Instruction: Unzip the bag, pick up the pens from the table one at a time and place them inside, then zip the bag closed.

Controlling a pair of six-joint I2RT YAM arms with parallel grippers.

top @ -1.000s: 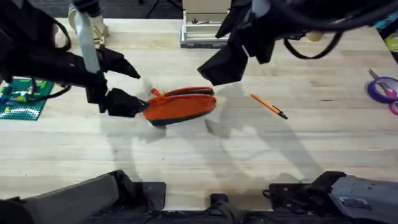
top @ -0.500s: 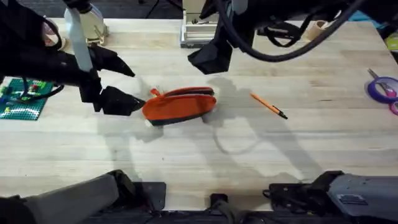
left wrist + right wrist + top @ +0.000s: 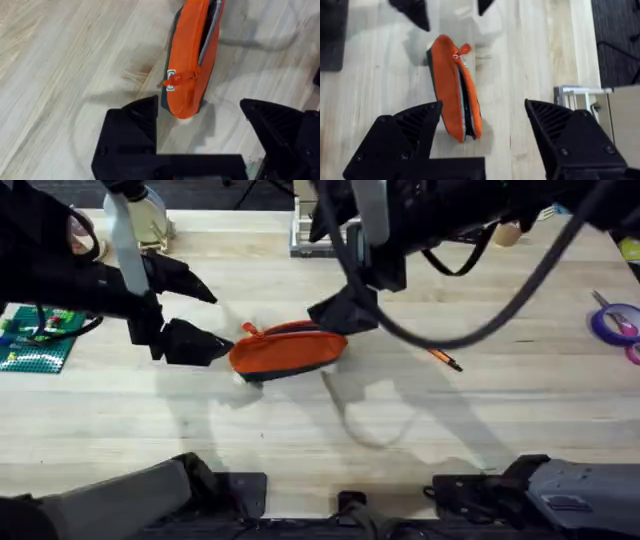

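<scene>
On the pale plank table (image 3: 520, 410), the orange bag (image 3: 288, 349) lies partly unzipped, contents unseen; my left pincer (image 3: 200, 117) and right pincer (image 3: 480, 112) hang spread.

Large light wooden butcher-block tabletop (image 3: 300, 430) with plank seams, lit from above, soft dark shadows falling across the planks. Green studded building-block baseplate (image 3: 35, 340) near the left edge. Grey metal tray-like rack (image 3: 318, 230) at the far edge, also in the right wrist view (image 3: 580, 97). Purple roll of tape (image 3: 614, 322) by the right edge, a yellow-green item (image 3: 631, 248) just beyond it. Cream-coloured rounded object (image 3: 150, 218) at far left. Dark floor (image 3: 615, 40) past the table's far edge.
</scene>
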